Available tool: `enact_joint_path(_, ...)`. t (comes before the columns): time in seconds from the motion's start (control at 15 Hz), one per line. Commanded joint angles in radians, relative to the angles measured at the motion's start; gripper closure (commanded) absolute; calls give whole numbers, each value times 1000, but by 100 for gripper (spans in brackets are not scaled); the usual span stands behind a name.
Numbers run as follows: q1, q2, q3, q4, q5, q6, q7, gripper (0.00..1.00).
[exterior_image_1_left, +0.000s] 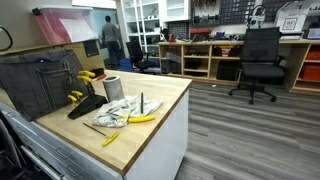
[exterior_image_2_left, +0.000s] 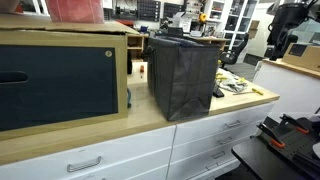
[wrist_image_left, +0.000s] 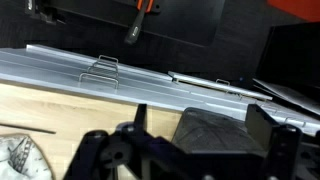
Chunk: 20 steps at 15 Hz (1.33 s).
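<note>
Jaws blurred, cropped at wrist view's bottom

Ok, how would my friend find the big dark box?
Find the wooden counter over the white drawers. On it stands the dark grey box. It is far bigger and darker than the small yellow things lying beside it.

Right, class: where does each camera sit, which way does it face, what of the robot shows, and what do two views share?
Exterior view: off the counter's corner, facing the office chair; no robot clearly visible.
Exterior view: beside the drawers, looking along the counter past the dark bin; arm top right.
Wrist view: on the wrist, facing the counter; open gripper at bottom.
Shared: both exterior views show the bin.
</note>
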<state>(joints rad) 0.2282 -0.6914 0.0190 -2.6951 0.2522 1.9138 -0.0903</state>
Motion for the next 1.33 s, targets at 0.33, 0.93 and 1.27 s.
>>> enact_joint_path(0.33, -18, 0, 16, 2, 10, -5, -10, 0)
enact_joint_path(0.93, -19, 22, 20, 17, 16, 7, 2, 0)
enact_joint_path(1.27, -104, 129, -23, 78, -11, 30, 33, 0)
